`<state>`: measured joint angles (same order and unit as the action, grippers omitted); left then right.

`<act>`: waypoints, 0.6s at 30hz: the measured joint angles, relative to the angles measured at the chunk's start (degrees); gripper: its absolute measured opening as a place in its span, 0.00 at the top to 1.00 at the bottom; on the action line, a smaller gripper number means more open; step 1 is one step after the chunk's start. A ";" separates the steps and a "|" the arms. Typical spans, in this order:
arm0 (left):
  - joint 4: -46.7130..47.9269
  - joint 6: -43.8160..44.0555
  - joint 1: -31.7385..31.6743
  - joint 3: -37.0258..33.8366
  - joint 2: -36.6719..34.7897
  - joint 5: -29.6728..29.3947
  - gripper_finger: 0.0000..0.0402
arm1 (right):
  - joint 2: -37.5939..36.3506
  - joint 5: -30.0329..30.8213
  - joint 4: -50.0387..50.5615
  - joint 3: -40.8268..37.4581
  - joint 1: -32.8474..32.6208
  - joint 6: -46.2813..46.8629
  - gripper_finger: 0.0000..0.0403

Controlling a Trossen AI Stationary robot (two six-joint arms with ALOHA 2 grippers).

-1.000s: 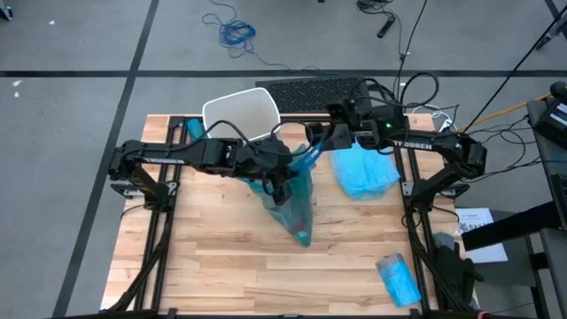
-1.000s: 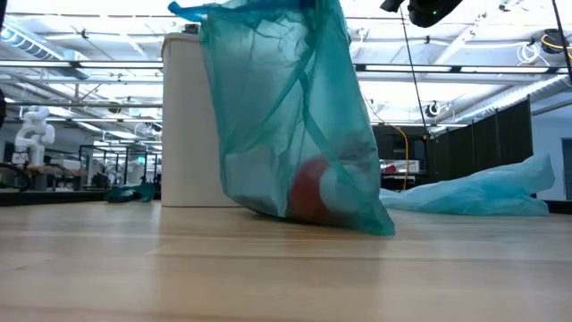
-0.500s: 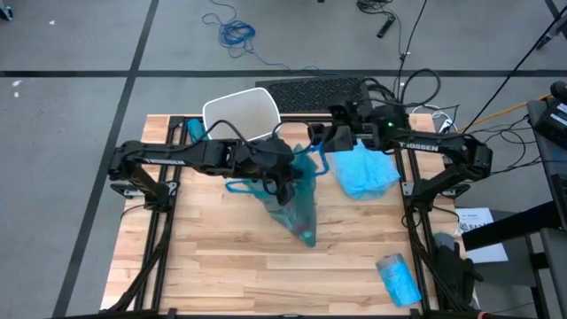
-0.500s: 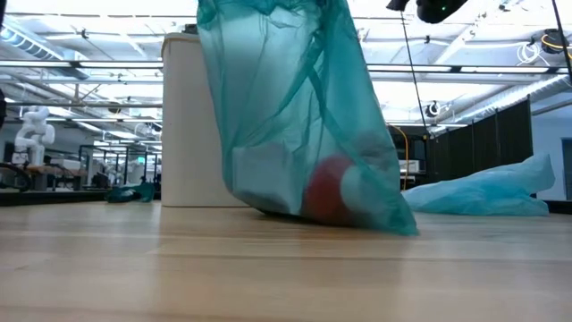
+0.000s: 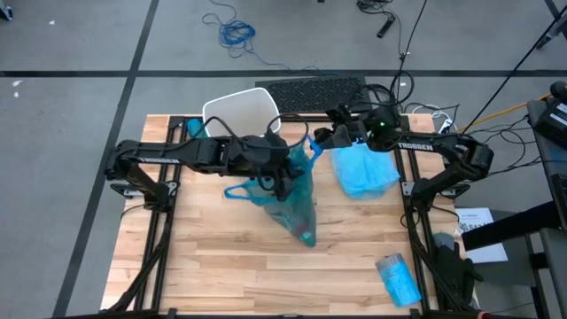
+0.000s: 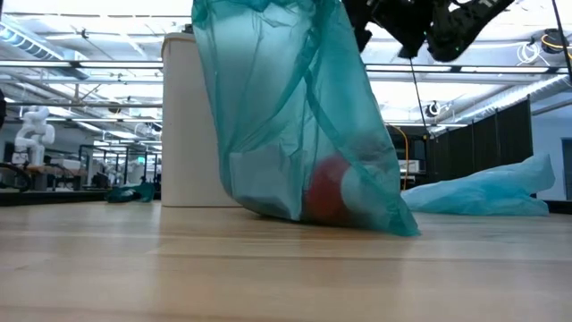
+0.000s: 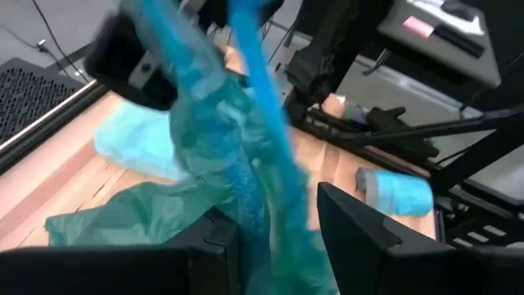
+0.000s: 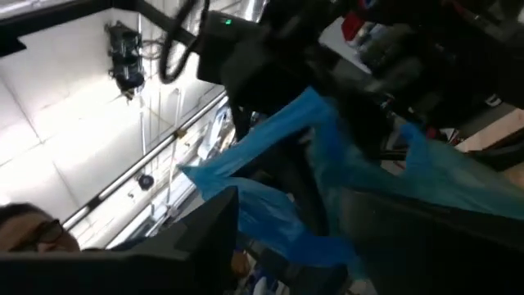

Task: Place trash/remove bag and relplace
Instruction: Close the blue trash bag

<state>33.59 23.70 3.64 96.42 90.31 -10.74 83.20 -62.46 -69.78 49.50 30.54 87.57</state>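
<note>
left gripper [image 5: 282, 180]: sitting over the top of the translucent teal plastic trash bag [image 5: 297, 206] mid-table; its fingers [image 7: 360, 238] are now standing apart with bag film running loose between them, where a second ago they were pinched on it.
right gripper [image 5: 321, 140]: fingers parted too; hanging at the bag's upper edge beside a blue plastic tie strip [image 8: 270, 131], no longer clamping it.
what is changing: both arms are letting go together; the bag's left blue loop is hanging out in the air above the light wooden slat table [image 5: 213, 257], which it was not doing a second ago.
bag: bottom resting on the table, top still stretched up to the grippers, leaning toward the white plastic bin [image 5: 241, 112] behind it.
trash: sitting at the bag's bottom; a red round item [image 6: 329, 199] and a pale block [image 6: 264, 174] showing through the film. Rest not readable.
spare bags: crumpled pale blue bag [image 5: 363, 170] lying right of the full one; blue roll [image 5: 398, 278] near the front right edge.
meaning: judging the full bag is out of the bin and being set down; fitting a fresh liner is the part left.
</note>
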 joint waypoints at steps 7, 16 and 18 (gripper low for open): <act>1.33 0.61 0.60 1.58 -2.22 0.04 0.66 | 0.00 1.21 -1.62 -1.78 -0.68 -0.23 0.51; 4.28 2.76 3.43 2.43 -8.23 -0.26 0.66 | 0.02 2.63 -4.65 -1.45 -0.63 0.35 0.54; 5.81 3.83 4.19 2.43 -9.54 -0.48 0.66 | 0.04 2.50 -4.60 -1.45 -0.66 0.35 0.54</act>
<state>39.41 27.53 7.83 98.85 80.77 -11.22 83.24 -59.96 -74.37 48.05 29.89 87.92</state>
